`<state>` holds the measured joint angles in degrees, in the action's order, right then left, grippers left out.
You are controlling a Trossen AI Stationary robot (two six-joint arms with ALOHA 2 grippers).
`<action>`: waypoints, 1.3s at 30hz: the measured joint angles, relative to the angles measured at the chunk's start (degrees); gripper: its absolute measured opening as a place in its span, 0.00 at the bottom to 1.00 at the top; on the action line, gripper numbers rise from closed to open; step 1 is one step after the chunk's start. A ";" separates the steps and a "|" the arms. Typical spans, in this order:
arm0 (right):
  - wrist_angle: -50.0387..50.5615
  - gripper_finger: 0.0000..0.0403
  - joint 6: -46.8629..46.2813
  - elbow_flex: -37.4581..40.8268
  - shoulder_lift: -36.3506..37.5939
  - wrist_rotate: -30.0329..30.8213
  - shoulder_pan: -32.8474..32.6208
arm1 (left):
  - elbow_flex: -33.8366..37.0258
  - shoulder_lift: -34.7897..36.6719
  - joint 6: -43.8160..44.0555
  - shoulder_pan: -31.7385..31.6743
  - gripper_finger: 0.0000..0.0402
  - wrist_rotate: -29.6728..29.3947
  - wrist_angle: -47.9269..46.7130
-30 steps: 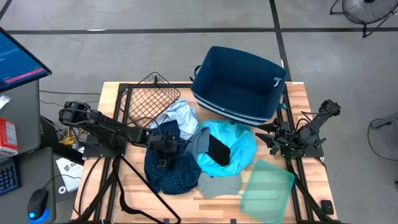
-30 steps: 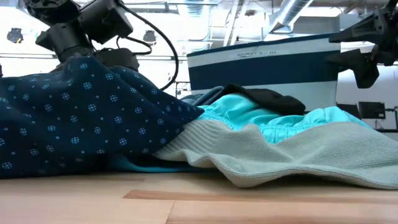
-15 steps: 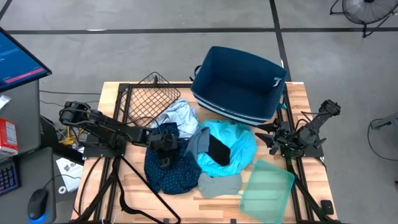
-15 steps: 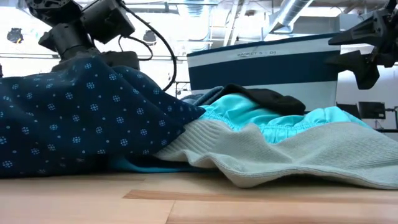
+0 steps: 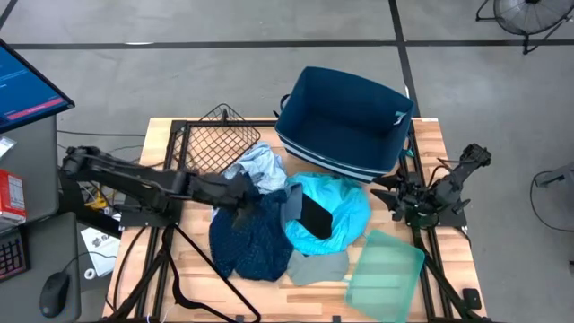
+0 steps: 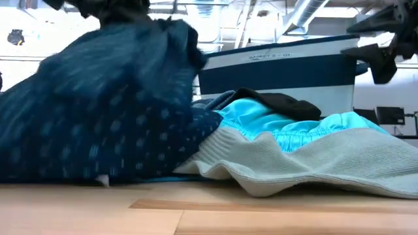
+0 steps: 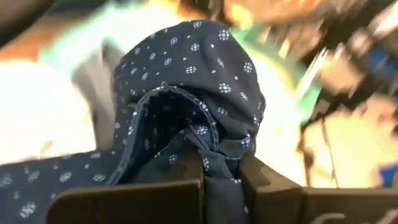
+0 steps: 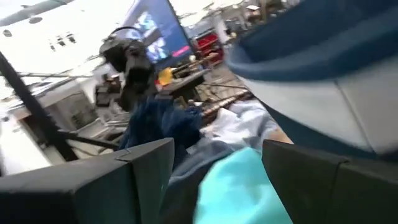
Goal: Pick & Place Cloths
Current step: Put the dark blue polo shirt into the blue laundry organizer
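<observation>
I am pinching the navy patterned cloth [image 5: 247,235] in my left claw [image 7: 214,165]; I should be lifting high, clearing the turquoise cloth [image 5: 336,211]; right claw [image 5: 395,199] wide.

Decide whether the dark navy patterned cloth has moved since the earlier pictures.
Yes. The dark navy patterned cloth, pinched in the left gripper, has been lifted and dragged toward the navy fabric bin, its top now overlapping the bin in the low view.

Cloths [image 5: 314,220] crowded the middle of the worktop [image 5: 161,144]; the bin [image 5: 345,121], wire basket [image 5: 215,139] and tray [image 5: 386,269] hemmed its edges. The bin stood open above.
</observation>
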<state>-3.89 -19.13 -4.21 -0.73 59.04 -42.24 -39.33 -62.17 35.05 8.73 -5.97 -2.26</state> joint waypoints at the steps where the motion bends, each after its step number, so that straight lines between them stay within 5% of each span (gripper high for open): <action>1: -0.15 0.59 0.89 -0.74 0.00 -0.93 0.00 | 0.00 1.35 0.00 -0.02 0.03 -1.21 1.63; 9: -4.11 0.59 12.88 -7.08 -1.85 -3.23 0.00 | -0.11 8.65 -0.09 -0.04 0.03 -7.30 16.99; 20: -5.60 0.60 30.38 -19.01 -12.97 0.66 0.04 | -0.31 6.43 -5.83 -0.17 0.03 -8.22 41.89; 28: -5.82 0.60 41.36 -29.79 -22.32 5.55 0.09 | -7.61 3.32 -9.60 -0.48 0.03 -8.19 42.35; 39: -5.63 0.61 41.87 -38.04 -30.99 3.65 3.66 | -21.36 -4.63 -18.35 -2.80 0.03 -9.25 42.39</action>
<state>-9.52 22.74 -42.25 -31.72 62.69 -38.58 -60.69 -66.80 16.70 5.94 -15.22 40.13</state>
